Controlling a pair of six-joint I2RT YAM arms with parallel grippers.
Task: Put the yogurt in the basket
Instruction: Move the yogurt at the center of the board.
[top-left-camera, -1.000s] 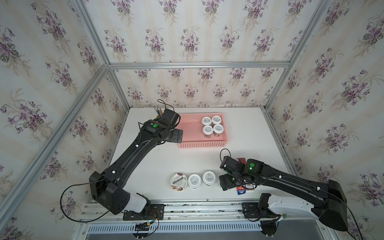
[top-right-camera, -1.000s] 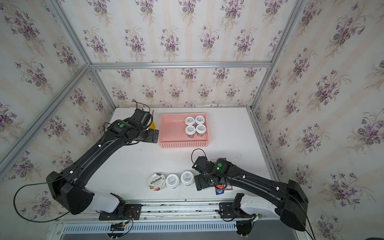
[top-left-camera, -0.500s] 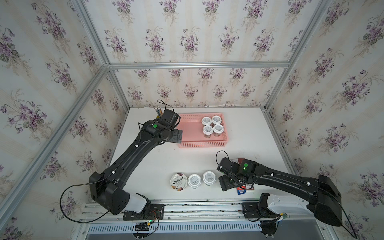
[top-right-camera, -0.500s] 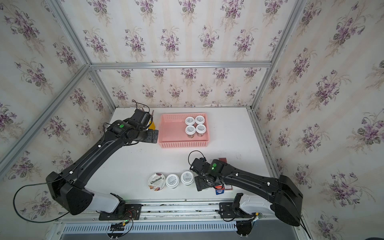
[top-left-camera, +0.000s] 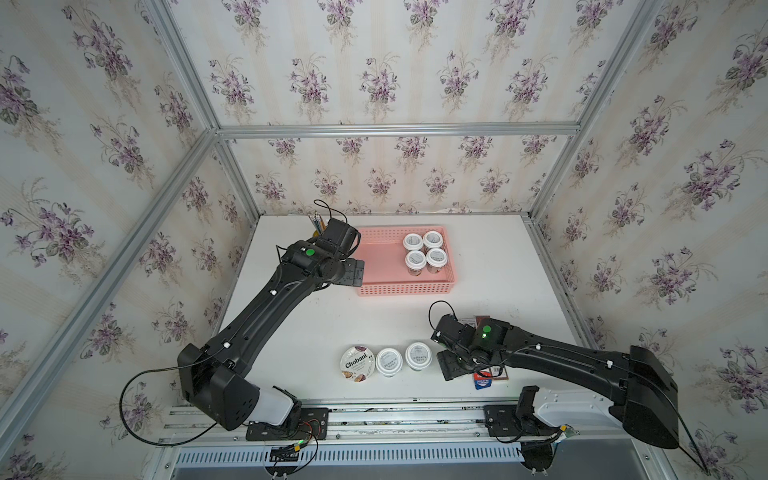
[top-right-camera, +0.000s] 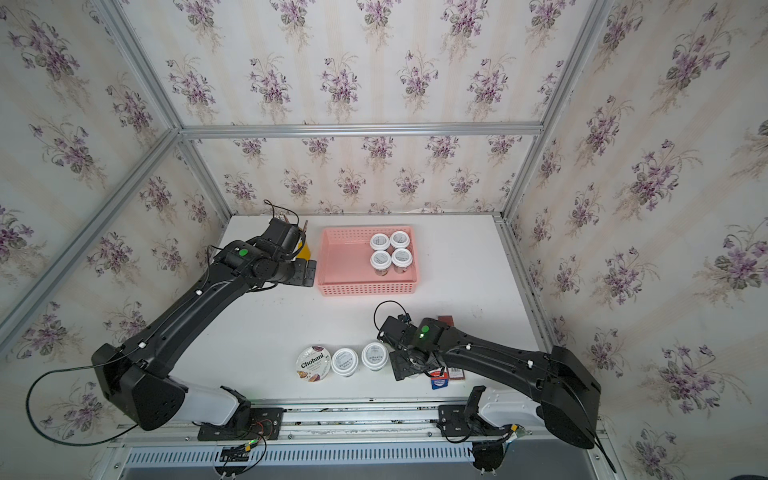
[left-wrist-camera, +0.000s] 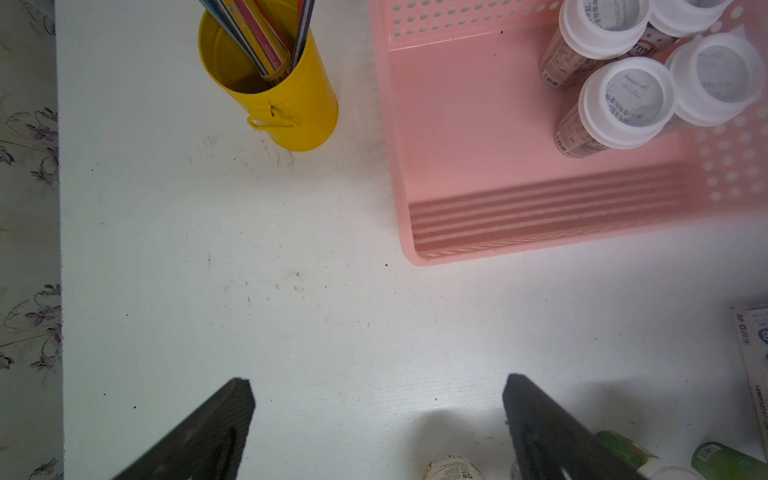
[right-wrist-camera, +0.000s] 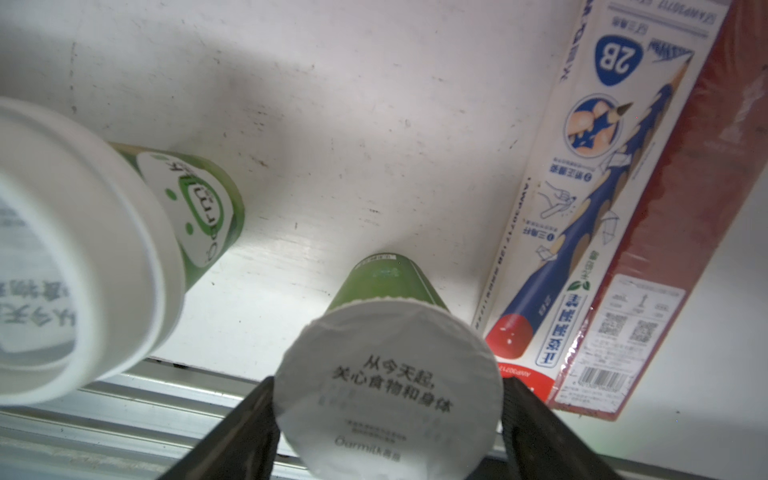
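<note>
The pink basket (top-left-camera: 384, 268) (top-right-camera: 345, 270) (left-wrist-camera: 478, 145) stands at the back and holds several white-lidded yogurt cups (top-left-camera: 424, 251) (top-right-camera: 390, 251) in its right end. Near the front edge stand a Chobani cup (top-left-camera: 357, 362) (top-right-camera: 313, 363) and two white-lidded cups (top-left-camera: 389, 361) (top-left-camera: 418, 355). My right gripper (top-left-camera: 455, 363) (right-wrist-camera: 386, 386) is just right of them, its fingers closing around but not yet gripping a green cup with a pale foil lid (right-wrist-camera: 386, 353) that stands on the table. My left gripper (top-left-camera: 353, 272) (left-wrist-camera: 378, 399) hangs open and empty beside the basket's left end.
A yellow pencil cup (left-wrist-camera: 270, 83) (top-right-camera: 305, 249) stands left of the basket, behind my left wrist. A blue-and-white pencil packet (right-wrist-camera: 582, 208) (top-left-camera: 483, 380) and a red packet (right-wrist-camera: 685, 208) lie right beside the green cup. The table's front rail (right-wrist-camera: 124, 399) is close.
My right gripper has shifted slightly left toward the row of cups and its fingers have narrowed around the green cup. The left arm has not moved.
</note>
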